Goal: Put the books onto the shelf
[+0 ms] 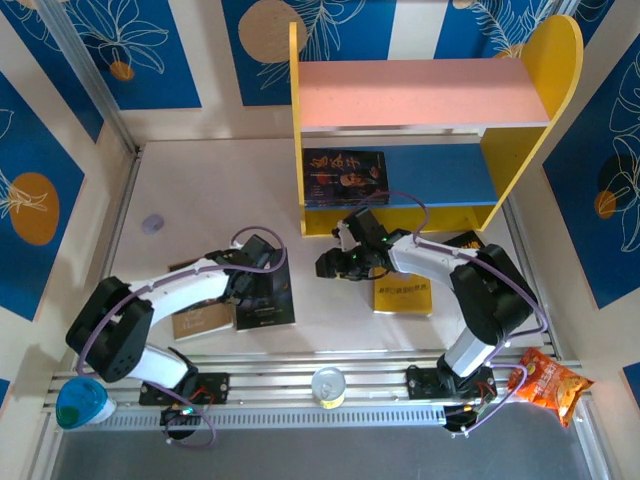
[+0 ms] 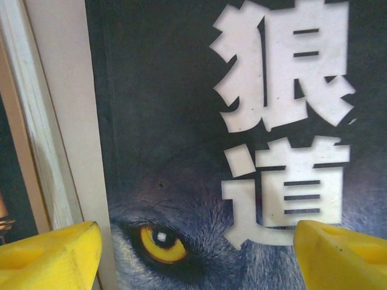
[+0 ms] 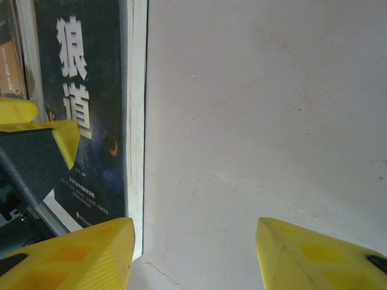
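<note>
Table (image 1: 200, 190) surface is plain cream, boxed in by walls (image 1: 140, 50) with blue leaf-print panels and orange discs. Shelf (image 1: 420, 95) sits at the far side. Its lower tier holds one black portrait-cover book (image 1: 345, 178) at the left end, cover facing out; upright or leaning, can't tell. Other books are on the table: black wolf-eye book (image 2: 181, 121) left of centre, tan book (image 1: 200, 320) against its left edge, yellow book (image 1: 403, 297) just beside the right arm (image 1: 480, 290), and a dark book (image 1: 465, 241) partly hidden behind that arm. Left gripper (image 2: 196, 254) hangs right over the wolf cover, jaws wide apart, gripping nothing. Right gripper (image 3: 193, 254) is over bare table beside that book's edge, jaws about half apart, nothing in them. Orange snack bag (image 1: 548, 385) near right corner, teal cup (image 1: 80, 400) near left.
</note>
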